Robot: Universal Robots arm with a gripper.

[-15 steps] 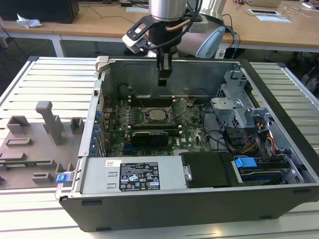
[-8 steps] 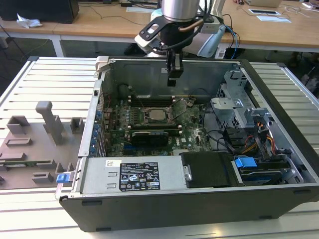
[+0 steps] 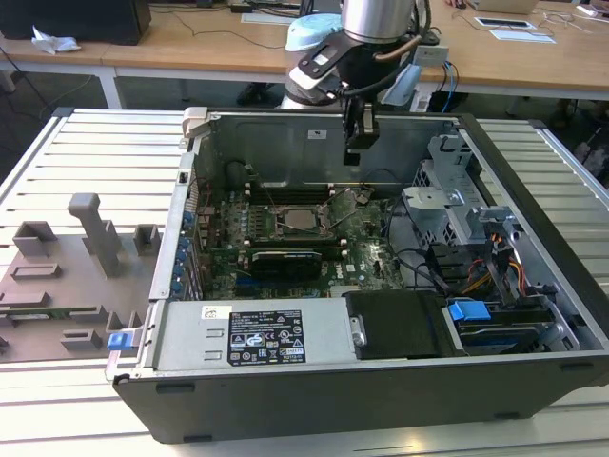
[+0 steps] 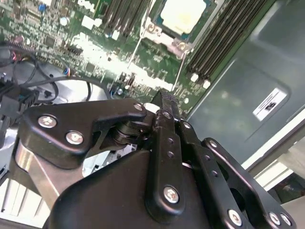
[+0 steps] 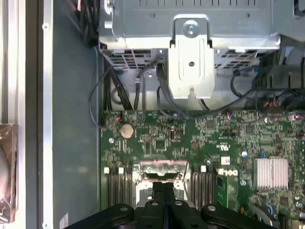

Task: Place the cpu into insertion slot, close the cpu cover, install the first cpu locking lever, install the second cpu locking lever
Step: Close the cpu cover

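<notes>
The cpu (image 3: pixel 303 221) is shown seated in the insertion slot (image 3: pixel 282 217) at centre frame, the cpu cover (image 4: pixel 164 37) seemingly lowered, the empty, fully closed gripper (image 3: pixel 355 152) held above, both locking steps judged outstanding.

Exterior view is evenly, brightly lit, with soft shadow inside the computer case (image 3: pixel 285 138). In the second wrist view glare washes out the cpu (image 4: pixel 183 16) and patches of motherboard (image 4: pixel 57 38).
</notes>
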